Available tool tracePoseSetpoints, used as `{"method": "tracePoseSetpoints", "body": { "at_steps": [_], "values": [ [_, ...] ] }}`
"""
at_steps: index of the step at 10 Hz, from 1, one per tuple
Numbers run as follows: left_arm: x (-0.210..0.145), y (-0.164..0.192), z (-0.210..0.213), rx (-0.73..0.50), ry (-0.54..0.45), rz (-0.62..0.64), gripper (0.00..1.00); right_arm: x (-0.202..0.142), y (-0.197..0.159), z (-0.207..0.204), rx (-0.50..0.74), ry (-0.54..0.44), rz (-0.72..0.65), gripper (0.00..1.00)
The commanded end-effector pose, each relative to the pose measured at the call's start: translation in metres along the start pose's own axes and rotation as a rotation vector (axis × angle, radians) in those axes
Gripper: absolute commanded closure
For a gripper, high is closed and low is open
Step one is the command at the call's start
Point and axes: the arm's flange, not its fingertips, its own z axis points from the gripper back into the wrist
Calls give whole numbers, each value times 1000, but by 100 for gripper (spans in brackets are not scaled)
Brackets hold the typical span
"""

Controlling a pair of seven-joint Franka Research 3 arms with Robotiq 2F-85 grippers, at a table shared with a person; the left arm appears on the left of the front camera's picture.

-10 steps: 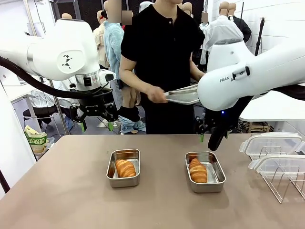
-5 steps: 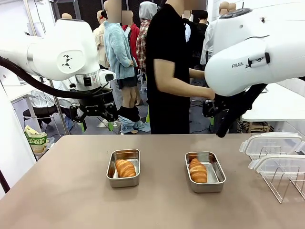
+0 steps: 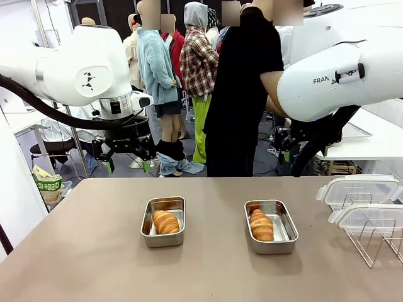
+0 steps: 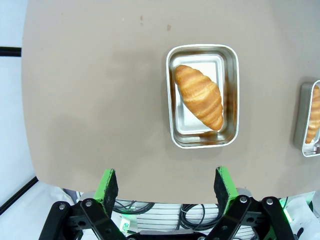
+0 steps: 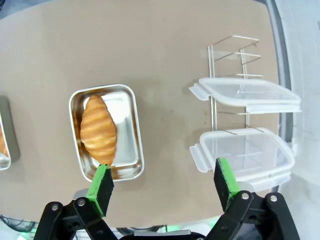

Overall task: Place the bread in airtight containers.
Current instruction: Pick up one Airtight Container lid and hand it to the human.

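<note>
Tabletop (image 3: 88, 251), tan and matte, carries everything. At its right end a thin wire rack (image 3: 371, 246) props two clear whitish plastic snap lids (image 3: 360, 189). Mid-table sit two shiny rectangular steel tubs (image 3: 162, 241), well apart, a golden-brown ridged croissant (image 3: 165, 221) lying inside each. The bread looks placed, so lidding seems the step in hand. The right gripper (image 5: 162, 186) and left gripper (image 4: 165, 186) hover spread wide, holding nothing. The right one should probably pinch a lid's long edge, lift it clear of the wires, then lower it level onto the nearer tub. Lettering on the white right arm (image 3: 340, 69) reads "FRAN"; the rest is cut off.
</note>
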Motion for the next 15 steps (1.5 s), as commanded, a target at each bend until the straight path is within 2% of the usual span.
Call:
{"method": "tracePoseSetpoints", "body": {
  "at_steps": [1,2,3,4,5,6,8,10,12,13,15],
  "values": [
    [0,2,1,-3,-2,1,0,-1,1,1,-1,-3,1,0],
    [0,2,1,-3,-2,1,0,0,0,0,0,0,0,0],
    [0,2,1,-3,-2,1,0,-5,-23,27,-25,40,52,0],
    [0,2,1,-3,-2,1,0,-11,-49,52,-25,60,192,0],
    [0,2,1,-3,-2,1,0,-12,-76,65,22,128,284,0],
    [0,2,1,-3,-2,1,0,-12,-98,67,101,197,451,0],
    [0,2,1,-3,-2,1,0,-9,-130,63,195,301,674,0],
    [0,2,1,-3,-2,1,0,-12,-152,56,168,306,970,0],
    [0,2,1,-3,-2,1,0,-12,-163,36,55,320,1193,0],
    [0,2,1,-3,-2,1,0,-14,-169,29,-18,340,1259,0],
    [0,2,1,-3,-2,1,0,-18,-188,23,70,219,1264,0]
  ]
}}
